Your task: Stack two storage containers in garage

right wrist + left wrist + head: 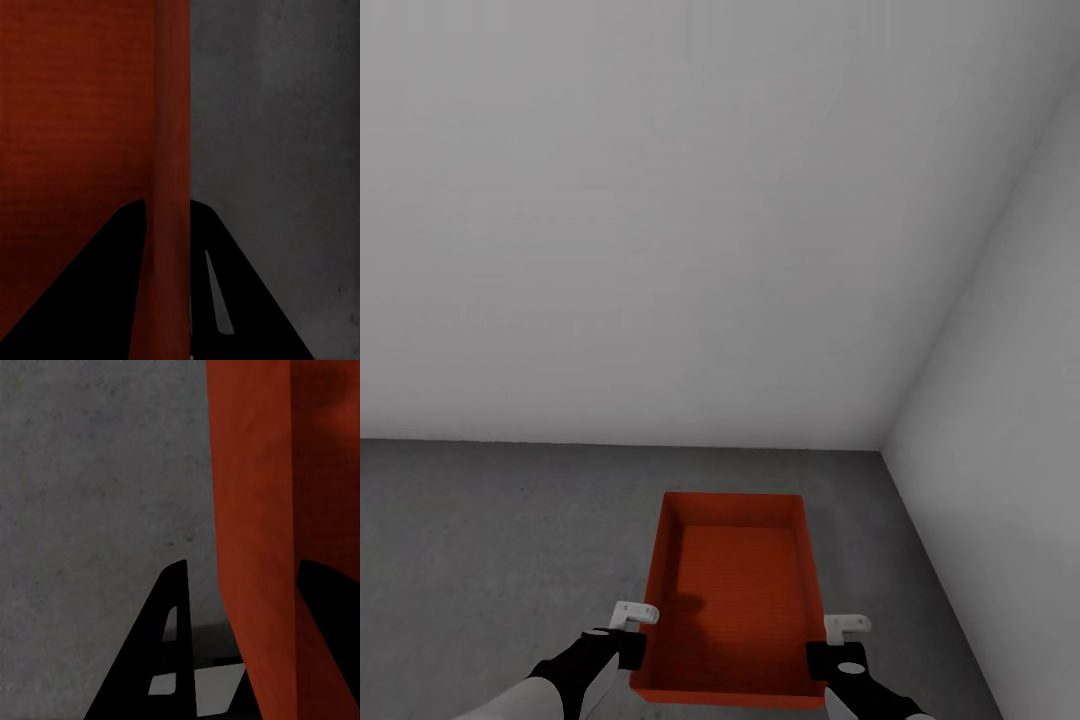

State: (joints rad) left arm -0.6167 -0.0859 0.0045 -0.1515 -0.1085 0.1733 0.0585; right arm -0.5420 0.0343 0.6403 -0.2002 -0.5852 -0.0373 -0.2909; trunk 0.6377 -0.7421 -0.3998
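Note:
One orange-red storage container point(735, 590) lies low over the dark grey concrete floor point(500, 540) of the garage, open side up and empty. I cannot tell if it rests on the floor. My left gripper point(645, 620) straddles its left wall near the front corner. In the left wrist view that gripper point(241, 577) stands open, its outer finger point(174, 645) apart from the container's wall point(251, 510). My right gripper point(838, 632) holds the right wall. In the right wrist view this gripper point(169, 208) is shut on the thin wall point(171, 112).
A pale grey back wall point(660, 250) rises just beyond the container. A second pale wall point(1010, 450) closes the right side and meets it in a corner. Bare concrete stretches to the left.

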